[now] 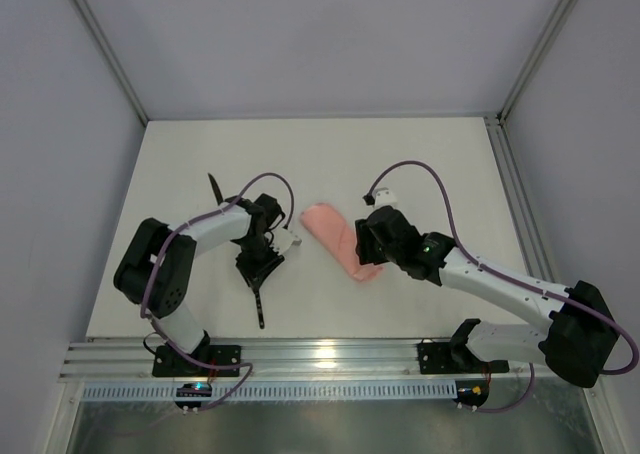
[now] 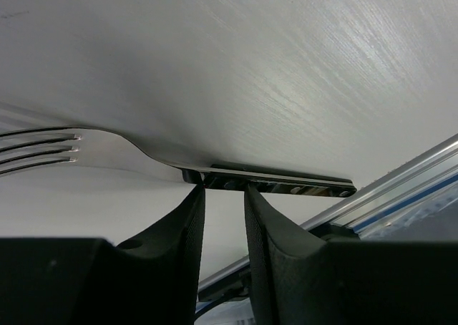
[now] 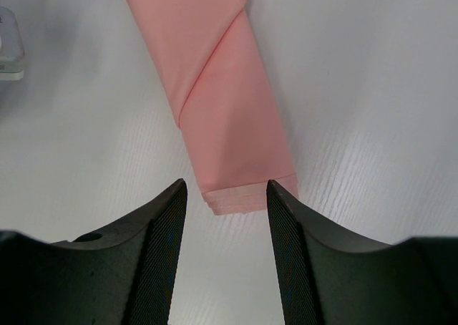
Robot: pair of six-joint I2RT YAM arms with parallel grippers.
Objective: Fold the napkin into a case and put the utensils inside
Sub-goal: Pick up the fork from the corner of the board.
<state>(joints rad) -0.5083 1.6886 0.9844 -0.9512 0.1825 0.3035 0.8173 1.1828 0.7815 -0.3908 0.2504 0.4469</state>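
Note:
The napkin lies folded as a pale-pink case (image 1: 340,239) in the middle of the table, its diagonal pocket edge showing in the right wrist view (image 3: 222,110). My right gripper (image 3: 225,189) is open and straddles the case's near end (image 1: 368,259). The dark-handled fork (image 2: 143,157) lies flat on the table, tines to the back. My left gripper (image 2: 222,189) is low over the fork, tips at the neck of the handle, with a narrow gap and only bare table between the pads. From above, the fork (image 1: 259,304) sticks out below the left gripper (image 1: 258,264). The black knife (image 1: 214,187) lies further back.
An aluminium rail (image 1: 320,359) runs along the table's near edge and also shows in the left wrist view (image 2: 415,175). The left wrist's white housing (image 1: 290,241) sits close to the case's left side. Grey walls enclose the table.

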